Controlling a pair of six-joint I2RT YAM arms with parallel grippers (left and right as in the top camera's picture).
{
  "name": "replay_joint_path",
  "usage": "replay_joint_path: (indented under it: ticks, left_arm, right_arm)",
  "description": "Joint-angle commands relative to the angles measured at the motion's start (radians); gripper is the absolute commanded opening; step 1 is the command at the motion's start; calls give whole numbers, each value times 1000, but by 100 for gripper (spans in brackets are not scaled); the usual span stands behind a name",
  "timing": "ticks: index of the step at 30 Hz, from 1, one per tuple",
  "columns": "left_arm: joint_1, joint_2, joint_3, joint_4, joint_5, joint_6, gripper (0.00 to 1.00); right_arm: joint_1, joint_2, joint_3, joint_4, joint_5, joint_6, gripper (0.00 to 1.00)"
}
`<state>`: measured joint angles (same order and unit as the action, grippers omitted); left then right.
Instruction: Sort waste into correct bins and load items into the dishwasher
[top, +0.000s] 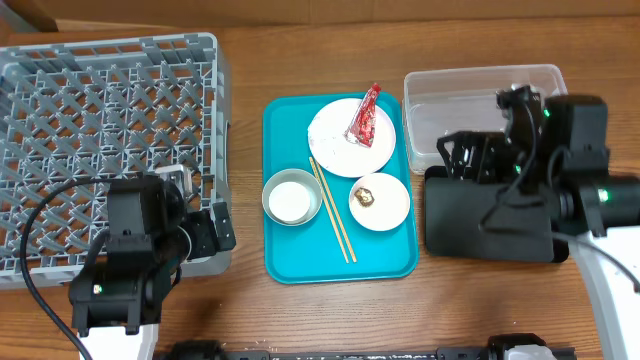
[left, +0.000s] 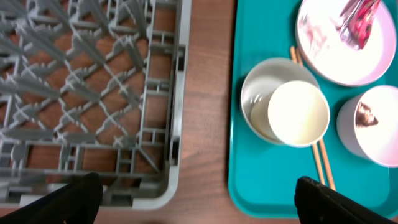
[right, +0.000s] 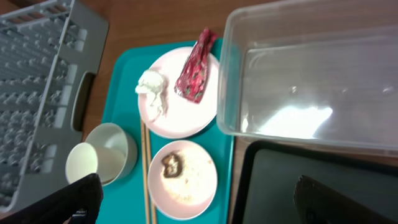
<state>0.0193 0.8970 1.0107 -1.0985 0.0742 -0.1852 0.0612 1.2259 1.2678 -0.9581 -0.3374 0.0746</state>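
On the teal tray (top: 290, 262) lie a large white plate (top: 338, 150) with a red wrapper (top: 365, 117) and a crumpled white tissue (right: 152, 84), a small pinkish dish (top: 392, 205) holding rice and a brown lump (right: 171, 165), a grey metal bowl (top: 272, 188) with a white cup (top: 290, 201) in it, and chopsticks (top: 333, 212). The grey dish rack (top: 105, 130) stands at the left. The clear tub (top: 470, 100) and black tray (top: 480, 225) are at the right. My left gripper (left: 198, 199) is open over the right edge of the rack. My right gripper (right: 199, 199) is open above the clear tub and black tray.
The wooden table (top: 245, 315) shows in front of the teal tray and between rack and tray. Both arm bases sit at the front corners, cables trailing over the rack's near edge and the black tray.
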Motion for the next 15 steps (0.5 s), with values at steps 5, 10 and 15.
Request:
replay_joint_path:
  ticks: [5,10,15]
  left_arm:
    - [18,34,79,-77,21,-14,100]
    - [59,87,148,-125,23,-3,100]
    - [59,109,153,-120,5,5,100]
  right_arm:
    - [27,58,76,113,-133,-23,100]
    - [195,87,76,248,21,-23,98]
    - [415,239,76,364,192,-82,100]
